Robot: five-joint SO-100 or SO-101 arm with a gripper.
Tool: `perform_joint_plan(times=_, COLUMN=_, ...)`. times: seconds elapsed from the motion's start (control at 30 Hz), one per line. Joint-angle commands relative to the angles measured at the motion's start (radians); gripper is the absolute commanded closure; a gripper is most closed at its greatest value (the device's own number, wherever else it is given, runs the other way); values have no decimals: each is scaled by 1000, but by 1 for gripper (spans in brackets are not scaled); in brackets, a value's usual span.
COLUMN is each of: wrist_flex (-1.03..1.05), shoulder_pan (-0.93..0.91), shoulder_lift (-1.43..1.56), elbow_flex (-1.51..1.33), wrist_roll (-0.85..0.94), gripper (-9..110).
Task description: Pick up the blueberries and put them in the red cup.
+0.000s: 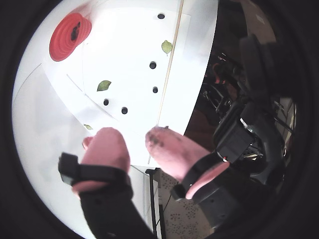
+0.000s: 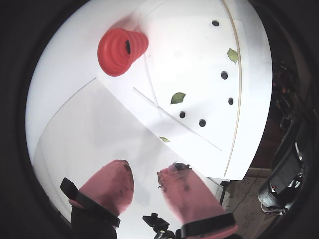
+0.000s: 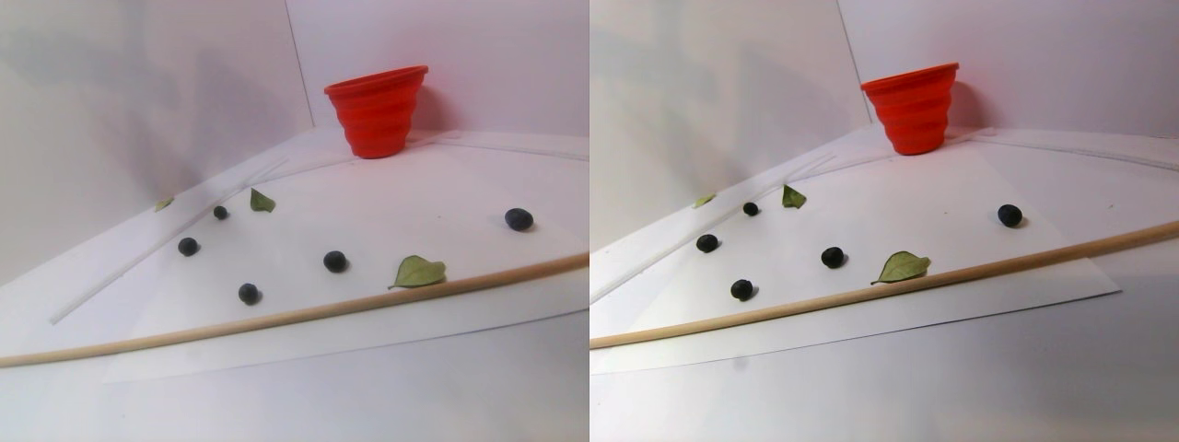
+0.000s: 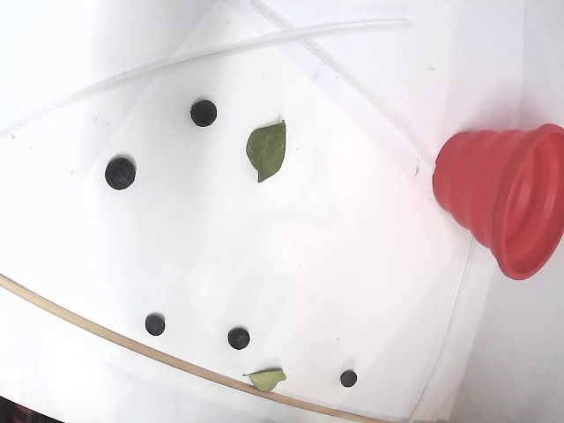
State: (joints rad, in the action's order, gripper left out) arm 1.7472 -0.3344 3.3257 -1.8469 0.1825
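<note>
Claw (image 1: pixel 137 137) spread, empty, lower centre wrist view | blueberries (image 1: pixel 124 110) loose on counter (image 1: pixel 45 124), nearest just above fingertips | red cup (image 1: pixel 67 31) upper left, well apart.

Two fisheye wrist views: high, looking past pink fingertips (image 1: pixel 107 144) down at white sheet (image 2: pixel 199 64). Stereo pair view: low, near table level, close, facing red cup (image 3: pixel 376 110) against back wall. Fixed view: overhead, near. Shared by all: red cup, blueberries (image 4: pixel 120 173), green leaves (image 4: pixel 267 149), wooden rod (image 3: pixel 304 315).
</note>
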Motion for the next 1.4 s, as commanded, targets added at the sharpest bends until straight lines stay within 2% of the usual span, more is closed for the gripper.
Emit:
perform_joint_plan(times=0.0, wrist_flex=-2, shoulder_pan=-9, shoulder_lift=11, elbow_flex=12, wrist_roll=0, gripper=91)
perform_joint_plan(times=0.4, wrist_flex=-2, shoulder_pan=-6, shoulder_lift=8, elbow_flex=12, wrist_roll=2, gripper=91)
perform_joint_plan(times=0.57, wrist_flex=-3, shoulder_pan=66, shoulder_lift=6, elbow_flex=12, wrist_roll=3, gripper=91)
perform_joint_plan(times=1.37, wrist_flex=-21, shoulder_pan=67, shoulder_lift=-12, elbow_flex=78, wrist_roll=40, gripper=91)
